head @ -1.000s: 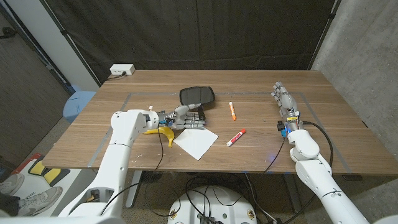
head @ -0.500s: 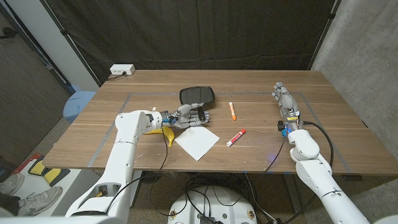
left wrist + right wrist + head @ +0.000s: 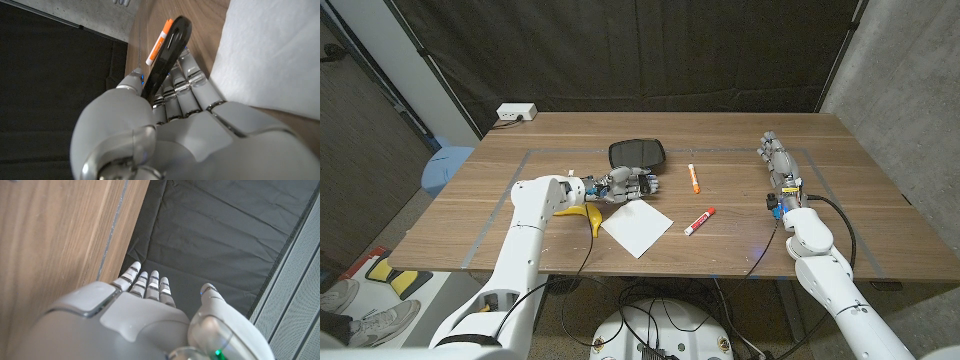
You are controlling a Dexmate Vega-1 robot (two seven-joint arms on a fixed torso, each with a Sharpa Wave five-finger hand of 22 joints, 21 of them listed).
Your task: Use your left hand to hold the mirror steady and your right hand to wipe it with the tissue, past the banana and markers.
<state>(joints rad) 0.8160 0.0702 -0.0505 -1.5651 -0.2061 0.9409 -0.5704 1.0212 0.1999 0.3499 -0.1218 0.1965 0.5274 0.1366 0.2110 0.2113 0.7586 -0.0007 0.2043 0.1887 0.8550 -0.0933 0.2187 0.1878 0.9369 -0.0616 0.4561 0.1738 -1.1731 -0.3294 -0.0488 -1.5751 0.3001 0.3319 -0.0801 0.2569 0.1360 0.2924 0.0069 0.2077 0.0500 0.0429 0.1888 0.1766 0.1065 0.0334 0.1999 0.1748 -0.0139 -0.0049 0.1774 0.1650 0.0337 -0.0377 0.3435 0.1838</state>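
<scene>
The black-framed mirror [image 3: 637, 152] lies at the table's middle back. My left hand [image 3: 625, 185] reaches in at its near edge. In the left wrist view the mirror's black slotted handle [image 3: 170, 47] runs between the thumb and the straight fingers [image 3: 192, 82], and the thumb touches it. The white tissue [image 3: 636, 228] lies on the table just in front of that hand, also seen as tissue [image 3: 270, 50]. My right hand [image 3: 776, 158] stands at the table's right with fingers stretched out and nothing in it, far from the tissue.
A banana [image 3: 578, 212] lies under my left forearm, left of the tissue. An orange marker [image 3: 693, 178] lies right of the mirror, and a red marker [image 3: 699, 221] lies right of the tissue. A white power strip [image 3: 516, 112] sits at the back left corner.
My left hand has slid only slightly, and was already at the mirror's handle. The right hand has not moved.
</scene>
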